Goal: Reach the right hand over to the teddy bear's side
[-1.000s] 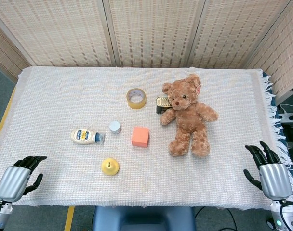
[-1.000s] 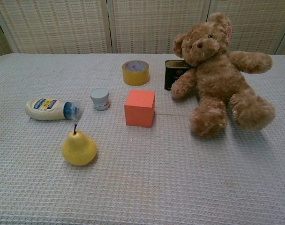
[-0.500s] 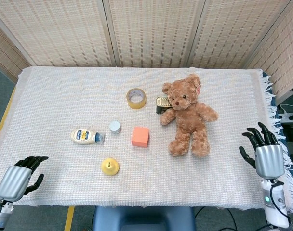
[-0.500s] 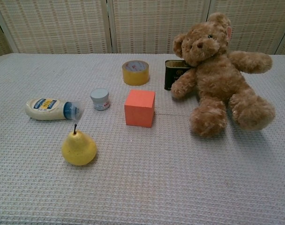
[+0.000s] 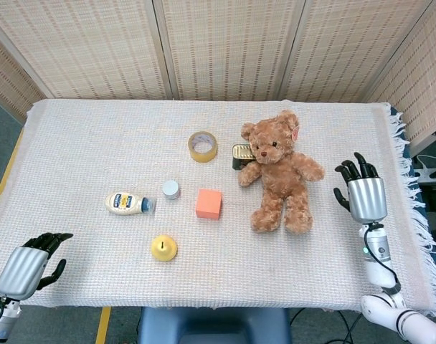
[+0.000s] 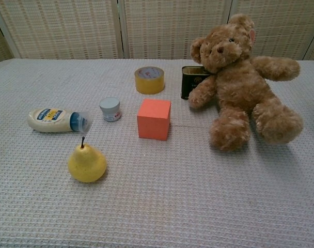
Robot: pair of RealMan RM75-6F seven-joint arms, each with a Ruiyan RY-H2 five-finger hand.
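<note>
Robot right hand (image 5: 366, 196) hovers near teddy bear (image 5: 279, 170).
Fingers spread, holding nothing; left hand (image 5: 24, 266) loosely curled, empty.

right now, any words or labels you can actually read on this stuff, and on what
None can be read for certain.
squeeze bottle: blue and yellow label, lettering too blurred.
dark tin behind the teddy bear: gold print, too small.
small jar: faint marks, unreadable.
bear's ear tag: too small.

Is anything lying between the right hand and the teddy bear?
No. In the head view only bare cloth separates the right hand from the teddy bear; the chest view does not show the hand.
</note>
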